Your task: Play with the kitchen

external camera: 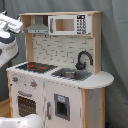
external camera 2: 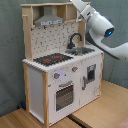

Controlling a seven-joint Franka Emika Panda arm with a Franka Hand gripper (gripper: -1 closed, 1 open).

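You have the kitchen (external camera: pixel 57 75) standing upright in both exterior views (external camera 2: pixel 62 70), a white and light-wood toy unit resting on a wooden floor (external camera 2: pixel 107 107) with a grey backdrop (external camera: pixel 115 45) behind it. On its counter you see the black hob (external camera: pixel 36 66) with red rings, and just beside it the sink (external camera: pixel 70 75) with the black faucet (external camera: pixel 84 59) curving over it. The oven door (external camera 2: pixel 64 95) sits closed below the hob, with two knobs (external camera 2: pixel 56 76) above it. Up top, the grey hood (external camera 2: pixel 49 20) hangs over the hob, and in the first exterior view the small microwave cupboard (external camera: pixel 69 24) sits next to it, its door shut.

Your arm (external camera 2: pixel 102 25) reaches in from the second exterior view's right, its white links passing above the sink side of the kitchen toward the upper shelf. In the first exterior view part of the arm (external camera: pixel 9 35) shows at the first exterior view's left edge, near the hood side. You cannot tell whether the hand is spread or closed, because it does not show clearly in either view.
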